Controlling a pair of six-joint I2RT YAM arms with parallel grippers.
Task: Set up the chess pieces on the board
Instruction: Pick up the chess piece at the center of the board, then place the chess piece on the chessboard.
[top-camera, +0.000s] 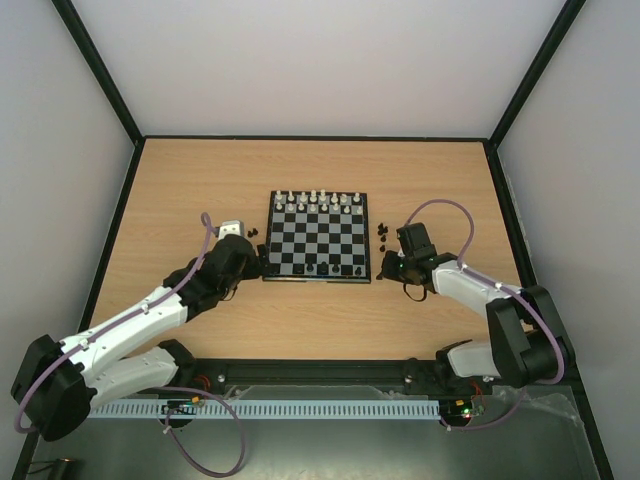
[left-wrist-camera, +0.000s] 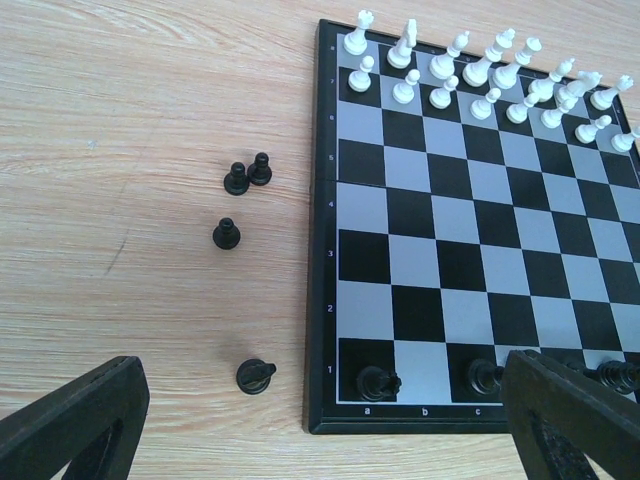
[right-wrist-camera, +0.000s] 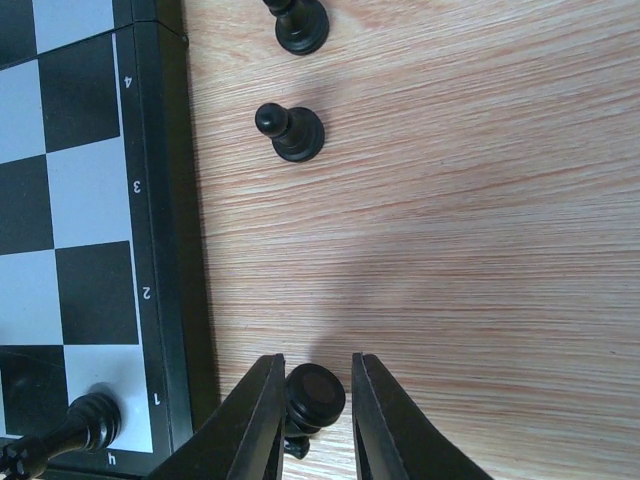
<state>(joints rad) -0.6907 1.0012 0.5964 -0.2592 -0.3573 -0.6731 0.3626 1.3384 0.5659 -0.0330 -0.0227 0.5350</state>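
Note:
The board (top-camera: 320, 238) lies mid-table, with white pieces (top-camera: 318, 200) along its far rows and a few black pieces (top-camera: 335, 267) on its near row. My left gripper (top-camera: 245, 262) is open and empty at the board's near left corner (left-wrist-camera: 320, 425). Loose black pieces (left-wrist-camera: 226, 234) stand left of the board. A black rook (left-wrist-camera: 377, 382) stands on a1. My right gripper (right-wrist-camera: 318, 420) is part open around a black piece (right-wrist-camera: 316, 395), its base facing the camera, just right of the board's edge (right-wrist-camera: 175, 300).
Two loose black pawns (right-wrist-camera: 290, 135) stand on the wood right of the board, ahead of my right gripper. A black piece (right-wrist-camera: 85, 425) stands on the h1 corner. More black pieces (top-camera: 382, 230) sit right of the board. Black frame walls edge the table.

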